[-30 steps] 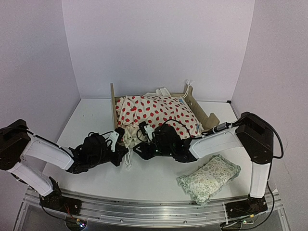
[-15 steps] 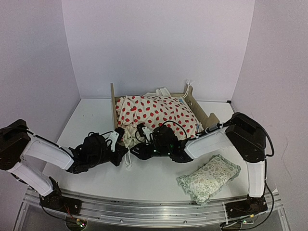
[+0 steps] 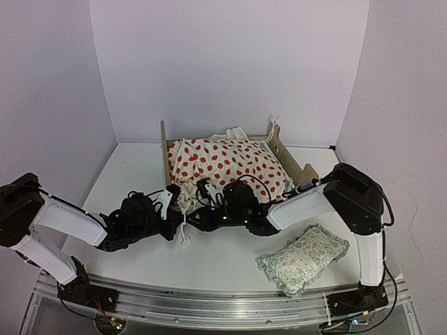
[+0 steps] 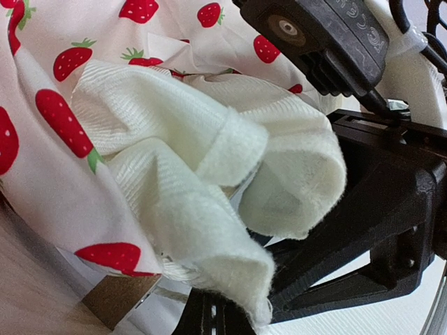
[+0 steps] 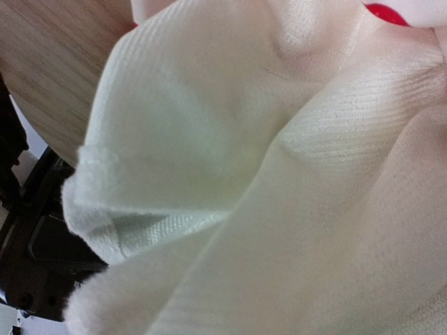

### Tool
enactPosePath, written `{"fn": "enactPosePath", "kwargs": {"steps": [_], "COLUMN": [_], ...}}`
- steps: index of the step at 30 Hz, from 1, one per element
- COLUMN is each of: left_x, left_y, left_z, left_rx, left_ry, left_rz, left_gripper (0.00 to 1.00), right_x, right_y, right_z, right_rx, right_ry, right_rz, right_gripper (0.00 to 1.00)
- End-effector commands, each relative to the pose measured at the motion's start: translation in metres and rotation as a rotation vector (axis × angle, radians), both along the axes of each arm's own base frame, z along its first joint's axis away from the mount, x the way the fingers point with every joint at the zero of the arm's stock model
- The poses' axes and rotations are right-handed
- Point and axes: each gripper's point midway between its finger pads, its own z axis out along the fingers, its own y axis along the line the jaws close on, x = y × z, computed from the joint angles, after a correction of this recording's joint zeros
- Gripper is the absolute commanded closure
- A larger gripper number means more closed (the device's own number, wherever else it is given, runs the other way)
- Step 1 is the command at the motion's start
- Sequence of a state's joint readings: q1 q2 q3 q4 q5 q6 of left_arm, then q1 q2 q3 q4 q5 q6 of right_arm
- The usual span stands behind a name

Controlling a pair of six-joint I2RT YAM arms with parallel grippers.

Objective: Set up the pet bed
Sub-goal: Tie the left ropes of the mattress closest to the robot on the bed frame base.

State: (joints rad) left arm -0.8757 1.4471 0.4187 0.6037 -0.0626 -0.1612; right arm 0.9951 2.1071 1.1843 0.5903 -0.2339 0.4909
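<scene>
Two claws meet at near-left corner of pet bed, which sits far-centre on desk.

Bed frame light wood, tall board at left end, lower side board w/ white ties at far right. Cream cushion w/ red strawberry print lies on the bed and covers most of it; near-left corner spills over frame edge. Left claw low over desk, jaws together, clamped on a thin white tie cord at the bed's corner. Right claw just beside it, tip to tip at same corner; right wrist view filled w/ cream cloth and a bit of bed wood, fingers not visible, so can't tell if apart or gripping. Green floral pillow flat on desk, near right, well apart from bed.
</scene>
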Motion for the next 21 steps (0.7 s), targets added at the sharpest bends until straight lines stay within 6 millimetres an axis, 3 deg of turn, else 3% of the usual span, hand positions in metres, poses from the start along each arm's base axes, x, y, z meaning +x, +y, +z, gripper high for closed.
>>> {"fn": "enactPosePath", "kwargs": {"steps": [1, 10, 16, 21], "left_x": [0.008, 0.006, 0.005, 0.004], "left_y": [-0.003, -0.005, -0.006, -0.007], "left_z": [0.016, 0.019, 0.019, 0.019], "left_rx": [-0.039, -0.058, -0.063, -0.069], "left_ry": [-0.042, -0.044, -0.042, -0.041], "left_rz": [0.011, 0.001, -0.006, -0.013], "left_gripper": [0.99, 0.99, 0.99, 0.99], "right_x": [-0.002, 0.003, 0.006, 0.008], "right_y": [0.007, 0.021, 0.021, 0.021], "right_z": [0.026, 0.019, 0.017, 0.016], "right_rx": [0.077, 0.098, 0.093, 0.091], "right_ry": [-0.031, 0.005, -0.001, -0.005], "right_rz": [0.032, 0.039, 0.021, 0.014], "right_gripper": [0.69, 0.75, 0.80, 0.92]}}
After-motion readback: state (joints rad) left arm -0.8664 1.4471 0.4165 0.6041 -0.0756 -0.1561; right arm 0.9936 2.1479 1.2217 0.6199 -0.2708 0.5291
